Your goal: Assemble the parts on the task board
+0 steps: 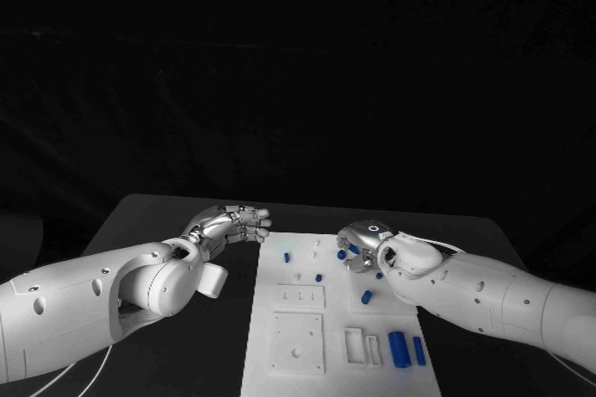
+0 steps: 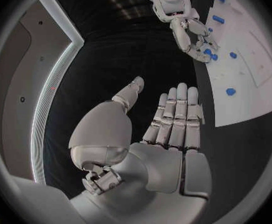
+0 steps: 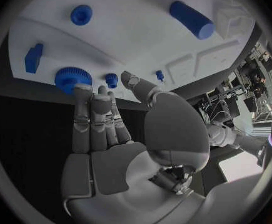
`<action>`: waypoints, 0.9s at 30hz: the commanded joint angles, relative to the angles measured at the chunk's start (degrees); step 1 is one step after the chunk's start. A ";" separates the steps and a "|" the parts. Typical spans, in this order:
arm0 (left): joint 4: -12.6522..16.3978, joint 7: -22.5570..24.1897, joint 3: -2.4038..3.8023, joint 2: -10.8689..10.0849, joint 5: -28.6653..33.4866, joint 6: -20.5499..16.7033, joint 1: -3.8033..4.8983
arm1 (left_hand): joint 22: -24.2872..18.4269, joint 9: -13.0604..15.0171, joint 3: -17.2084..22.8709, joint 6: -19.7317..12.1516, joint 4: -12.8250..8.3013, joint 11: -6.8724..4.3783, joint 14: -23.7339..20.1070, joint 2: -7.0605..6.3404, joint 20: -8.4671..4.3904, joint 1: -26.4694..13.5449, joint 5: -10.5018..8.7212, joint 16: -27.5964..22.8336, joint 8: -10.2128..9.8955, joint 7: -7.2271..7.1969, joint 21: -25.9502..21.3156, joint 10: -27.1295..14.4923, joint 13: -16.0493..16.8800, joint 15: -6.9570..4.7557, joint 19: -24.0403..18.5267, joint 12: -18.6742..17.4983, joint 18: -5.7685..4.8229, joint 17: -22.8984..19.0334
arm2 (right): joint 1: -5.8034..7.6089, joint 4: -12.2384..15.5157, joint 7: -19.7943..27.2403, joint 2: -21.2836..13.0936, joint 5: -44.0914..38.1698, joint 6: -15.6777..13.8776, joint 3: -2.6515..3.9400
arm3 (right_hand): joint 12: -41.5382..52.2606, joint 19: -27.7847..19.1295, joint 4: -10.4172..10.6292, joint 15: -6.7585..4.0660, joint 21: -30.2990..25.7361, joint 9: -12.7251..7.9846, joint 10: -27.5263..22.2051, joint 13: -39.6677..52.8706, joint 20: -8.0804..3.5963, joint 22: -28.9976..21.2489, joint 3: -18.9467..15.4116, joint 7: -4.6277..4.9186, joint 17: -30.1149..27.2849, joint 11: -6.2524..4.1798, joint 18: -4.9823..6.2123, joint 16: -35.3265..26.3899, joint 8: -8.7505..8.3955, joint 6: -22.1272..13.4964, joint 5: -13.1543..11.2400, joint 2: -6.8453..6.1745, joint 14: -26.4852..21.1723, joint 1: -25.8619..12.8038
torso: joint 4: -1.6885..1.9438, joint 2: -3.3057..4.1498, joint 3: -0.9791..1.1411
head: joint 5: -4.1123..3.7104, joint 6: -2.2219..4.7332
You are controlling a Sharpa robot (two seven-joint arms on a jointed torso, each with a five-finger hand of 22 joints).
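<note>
The white task board (image 1: pixel 333 337) lies in the middle of the black table. Small blue parts (image 1: pixel 287 257) (image 1: pixel 318 277) (image 1: pixel 367 297) stand on it, and a large blue cylinder (image 1: pixel 399 349) lies near its front right. My right hand (image 1: pixel 375 244) hovers over the board's far right edge with its fingers curled towards the thumb and nothing in them. Its fingertips (image 3: pixel 83 88) reach the rim of a blue gear (image 3: pixel 73 77); whether they touch it I cannot tell. My left hand (image 1: pixel 233 223) hangs beyond the board's far left corner, fingers (image 2: pixel 176 114) straight, thumb apart, holding nothing.
Raised white blocks and recesses (image 1: pixel 298 338) (image 1: pixel 363 345) fill the board's near half. A blue peg (image 3: pixel 33 57), a round blue piece (image 3: pixel 81 14) and a small stud (image 3: pixel 111 79) lie around the gear. Black table (image 1: pixel 149 220) surrounds the board.
</note>
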 commanded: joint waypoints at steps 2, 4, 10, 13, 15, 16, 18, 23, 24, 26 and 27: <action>0.19 0.40 0.05 0.17 0.03 0.87 0.09 | 0.37 -0.09 0.05 0.25 -0.42 0.43 0.13 0.06 -0.26 -0.56 0.25 -0.21 -0.32 0.31 -0.37 0.09 -0.06 0.17 -0.03 -0.35 0.55 -0.05 | -0.02 0.09 -0.28 0.31 -0.75 0.35 0.00 | -0.10 0.89 0.48 0.26 0.30 -0.03 -0.47 -0.09 -1.39 0.98 0.12 -0.08 -0.15 0.04 2.58 0.47 -0.21 -0.28 -0.31 -0.54 -0.13 0.15 | -0.07 0.40 -0.18 | 0.20 0.06; 0.27 0.57 0.06 0.15 0.03 0.90 0.09 | 0.37 -0.10 0.05 0.25 -0.43 0.43 0.13 0.04 -0.26 -0.57 0.25 -0.22 -0.33 0.31 -0.37 0.08 -0.07 0.17 -0.03 -0.37 0.55 -0.06 | -0.02 -0.07 -0.35 0.36 -0.70 0.63 -0.01 | -0.03 0.89 0.80 0.23 0.31 -0.02 -0.37 -0.15 -1.36 0.96 0.30 -0.12 -0.24 0.01 2.58 0.57 -0.17 -0.25 -0.32 -0.30 -0.16 0.12 | -0.07 0.49 -0.25 | 0.22 0.02; 0.52 0.57 0.08 -0.04 0.03 0.92 0.10 | 0.38 -0.13 0.10 0.23 -0.48 0.54 0.14 0.04 -0.26 -0.61 0.26 -0.24 -0.40 0.42 -0.38 0.09 -0.12 0.17 -0.03 -0.43 0.57 -0.06 | -0.02 -0.78 -0.29 0.44 -0.70 0.73 -0.01 | 0.35 0.90 1.81 -0.01 0.43 0.10 0.48 -0.14 -1.34 0.95 0.88 -0.35 -0.52 -0.24 2.58 0.89 0.19 0.25 -0.33 0.53 -0.25 0.00 | 0.02 0.96 -0.47 | 0.18 0.15; 0.51 0.53 0.09 -0.06 0.03 0.91 0.14 | 0.38 -0.13 0.11 0.24 -0.48 0.53 0.14 0.05 -0.26 -0.62 0.25 -0.24 -0.41 0.41 -0.38 0.10 -0.13 0.17 -0.03 -0.43 0.57 -0.06 | -0.02 -0.70 -0.28 0.42 -0.70 0.79 -0.01 | 0.64 0.84 2.30 -0.12 0.47 0.20 1.26 -0.04 -1.34 0.96 1.33 -0.38 -0.69 -0.35 2.58 1.03 0.46 0.73 -0.33 1.05 -0.30 0.01 | 0.08 1.16 -0.51 | 0.16 0.18; 0.43 0.52 0.09 -0.01 0.03 0.92 0.15 | 0.38 -0.13 0.12 0.25 -0.48 0.53 0.14 0.06 -0.26 -0.62 0.25 -0.24 -0.41 0.41 -0.38 0.10 -0.13 0.17 -0.03 -0.44 0.57 -0.06 | -0.02 -0.61 -0.28 0.44 -0.72 0.88 -0.01 | 0.79 0.80 2.52 -0.24 0.53 0.26 1.75 0.02 -1.36 0.98 1.71 -0.40 -0.81 -0.48 2.58 1.15 0.65 1.06 -0.33 1.43 -0.33 0.12 | 0.08 1.23 -0.52 | 0.17 0.19; 0.41 0.51 0.09 0.02 0.03 0.90 0.15 | 0.38 -0.14 0.12 0.25 -0.49 0.53 0.15 0.05 -0.26 -0.63 0.25 -0.25 -0.41 0.41 -0.38 0.11 -0.13 0.17 -0.03 -0.44 0.57 -0.06 | -0.02 -0.60 -0.27 0.45 -0.72 0.89 -0.01 | 0.94 0.77 2.61 -0.35 0.58 0.32 2.16 0.09 -1.37 1.00 1.91 -0.45 -0.89 -0.60 2.58 1.23 0.79 1.32 -0.33 1.57 -0.35 0.18 | 0.04 1.22 -0.53 | 0.18 0.11; 0.37 0.50 0.09 0.05 0.03 0.95 0.16 | 0.38 -0.14 0.12 0.25 -0.49 0.53 0.15 0.05 -0.26 -0.64 0.25 -0.25 -0.42 0.41 -0.38 0.11 -0.14 0.17 -0.03 -0.44 0.57 -0.06 | -0.02 -0.59 -0.29 0.45 -0.73 1.17 -0.01 | 1.06 0.70 2.89 -0.50 0.62 0.38 2.62 0.18 -1.35 1.00 2.25 -0.47 -1.03 -0.75 2.58 1.31 0.96 1.64 -0.32 1.90 -0.40 0.13 | -0.03 1.20 -0.55 | 0.18 -0.07; 0.34 0.42 0.09 0.06 0.03 0.97 0.16 | 0.38 -0.14 0.13 0.26 -0.49 0.52 0.16 0.05 -0.26 -0.67 0.25 -0.25 -0.43 0.41 -0.39 0.12 -0.15 0.17 -0.03 -0.46 0.57 -0.06 | -0.02 -0.59 -0.23 0.43 -0.81 1.42 -0.01 | 1.28 0.56 2.99 -0.77 0.70 0.52 3.53 0.34 -1.37 1.00 2.95 -0.63 -1.32 -1.03 2.58 1.48 1.34 2.39 -0.33 2.30 -0.51 0.26 | -0.12 1.28 -0.62 | 0.22 -0.15; 0.32 0.42 0.09 0.07 0.03 0.96 0.16 | 0.38 -0.14 0.13 0.26 -0.49 0.52 0.16 0.05 -0.26 -0.68 0.25 -0.25 -0.44 0.41 -0.39 0.12 -0.16 0.17 -0.03 -0.46 0.57 -0.06 | -0.02 -0.49 -0.23 0.43 -0.81 1.50 -0.01 | 1.41 0.55 2.97 -0.89 0.74 0.58 3.90 0.42 -1.39 1.01 3.04 -0.68 -1.39 -1.15 2.58 1.53 1.49 2.68 -0.33 2.38 -0.53 0.25 | -0.13 1.30 -0.64 | 0.23 -0.16; 0.29 0.37 0.09 0.10 0.03 0.97 0.16 | 0.39 -0.15 0.14 0.27 -0.50 0.52 0.16 0.05 -0.26 -0.68 0.25 -0.26 -0.44 0.41 -0.39 0.12 -0.16 0.17 -0.03 -0.47 0.57 -0.06 | -0.02 -0.22 -0.23 0.50 -0.84 1.78 -0.01 | 1.77 0.56 2.93 -1.22 0.88 0.76 4.88 0.67 -1.44 1.03 3.15 -0.86 -1.56 -1.49 2.58 1.67 1.87 3.44 -0.33 2.58 -0.57 0.13 | -0.12 1.35 -0.65 | 0.28 -0.17; 0.28 0.35 0.09 0.11 0.03 0.98 0.16 | 0.39 -0.15 0.14 0.27 -0.50 0.52 0.16 0.05 -0.26 -0.69 0.25 -0.26 -0.44 0.41 -0.39 0.12 -0.17 0.17 -0.03 -0.48 0.57 -0.06 | -0.02 -0.17 -0.23 0.56 -0.90 1.88 -0.01 | 1.82 0.55 2.92 -1.31 0.93 0.80 5.11 0.73 -1.46 1.03 3.16 -0.92 -1.63 -1.59 2.58 1.72 1.97 3.64 -0.33 2.64 -0.58 0.03 | -0.13 1.37 -0.66 | 0.29 -0.15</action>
